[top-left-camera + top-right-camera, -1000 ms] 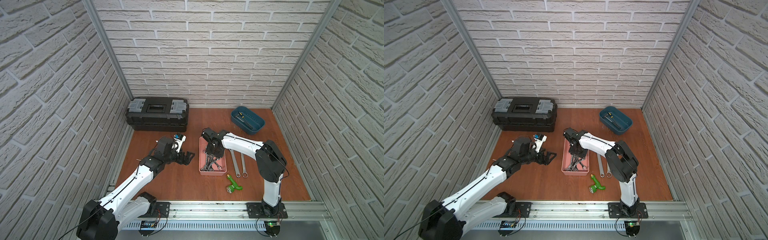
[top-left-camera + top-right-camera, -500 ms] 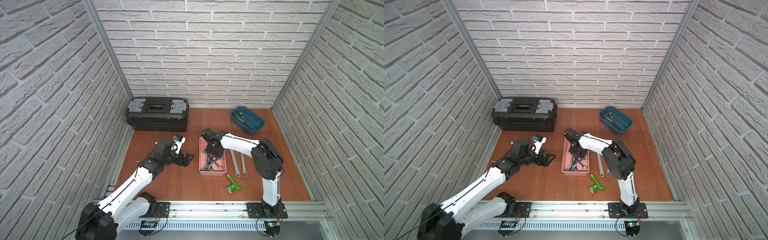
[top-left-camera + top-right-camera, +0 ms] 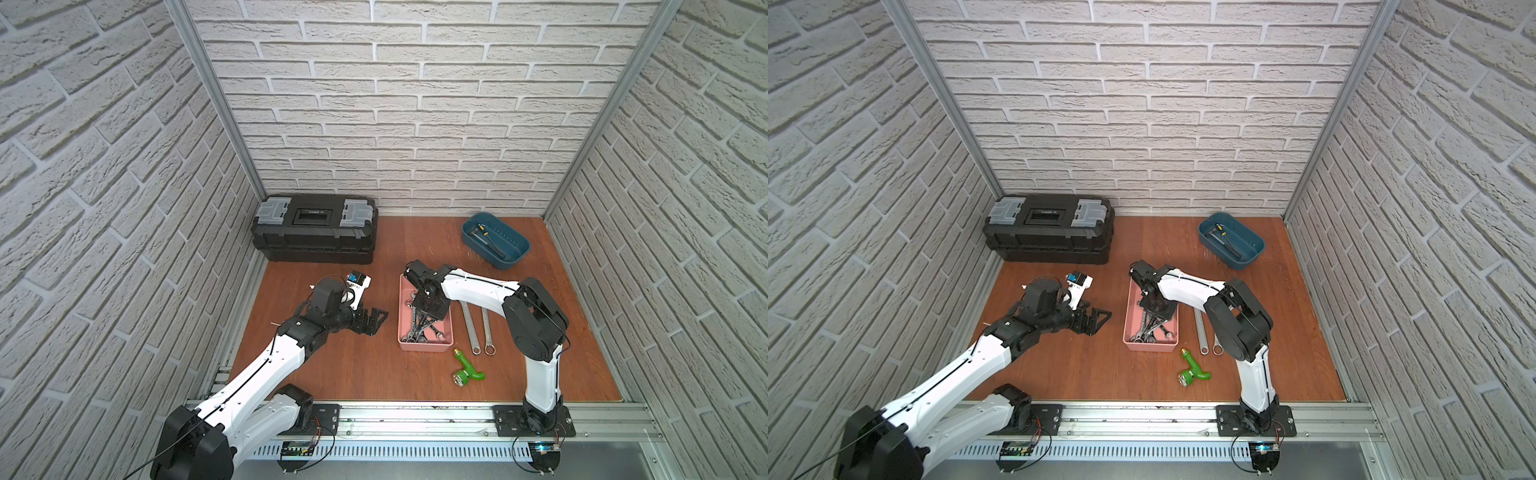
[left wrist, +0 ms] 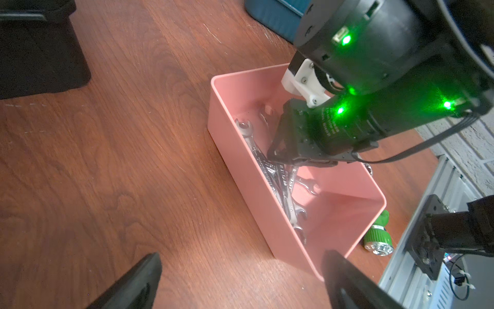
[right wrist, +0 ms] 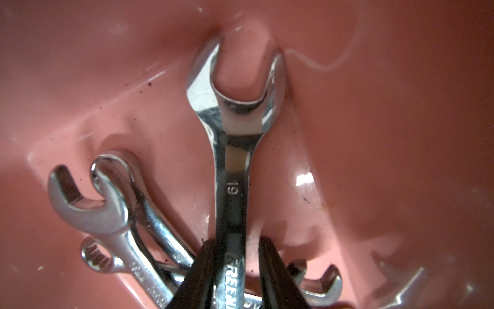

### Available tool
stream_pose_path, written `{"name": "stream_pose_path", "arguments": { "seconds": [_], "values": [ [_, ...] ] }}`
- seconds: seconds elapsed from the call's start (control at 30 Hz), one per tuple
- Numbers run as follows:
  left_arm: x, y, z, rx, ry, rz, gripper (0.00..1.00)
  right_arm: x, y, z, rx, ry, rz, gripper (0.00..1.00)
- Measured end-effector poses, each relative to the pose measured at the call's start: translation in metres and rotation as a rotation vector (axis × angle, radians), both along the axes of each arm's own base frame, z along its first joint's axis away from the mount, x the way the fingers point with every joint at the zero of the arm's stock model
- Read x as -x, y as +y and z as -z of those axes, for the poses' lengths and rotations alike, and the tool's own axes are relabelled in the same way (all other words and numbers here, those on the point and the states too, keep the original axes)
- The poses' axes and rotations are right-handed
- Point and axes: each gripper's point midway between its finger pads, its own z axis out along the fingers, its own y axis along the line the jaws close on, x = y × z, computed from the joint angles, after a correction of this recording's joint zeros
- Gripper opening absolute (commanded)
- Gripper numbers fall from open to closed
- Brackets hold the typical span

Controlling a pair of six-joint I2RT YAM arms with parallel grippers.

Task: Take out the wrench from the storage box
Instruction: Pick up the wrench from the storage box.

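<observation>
Your right gripper stood inside the storage box, the pink lidless bin near the middle of the wooden table, with its arm bent over the bin's far half in both top views. From the right wrist, the wrench, a shiny one stamped 19, lay on the pink floor. Its shaft ran between the two black fingers and its open end pointed away from them, up against the curve where floor meets wall. One finger pressed the shaft, and beside the other a sliver of pink showed. The jaws were not yet clamped on the wrench, only straddling it.

Just beside it, the other wrenches lay heaped and crossed in the same bin, some passing under the fingers.

Your left gripper hung over bare table near the bin, on the left arm's side and apart from it. Its jaws were spread wide and held nothing, and its wrist camera looked along the bin at the right arm's tool.

Outside the box, two long wrenches lay side by side on the table on the right arm's side. A green hose nozzle lay near the bin's front corner. A black toolbox and a teal tray sat at the back by the wall.
</observation>
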Motion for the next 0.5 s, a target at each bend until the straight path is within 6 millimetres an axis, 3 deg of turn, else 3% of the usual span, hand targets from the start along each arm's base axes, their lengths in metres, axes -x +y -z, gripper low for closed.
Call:
{"name": "stream_pose_path", "arguments": {
  "seconds": [0.27, 0.5],
  "values": [
    [0.002, 0.001, -0.003, 0.005, -0.01, 0.0, 0.98, -0.002, 0.005, -0.003, -0.01, 0.017, -0.007, 0.04],
    [0.002, 0.001, 0.0, 0.002, -0.005, 0.0, 0.98, -0.004, 0.007, -0.016, 0.036, 0.013, -0.05, 0.02]
  ]
}}
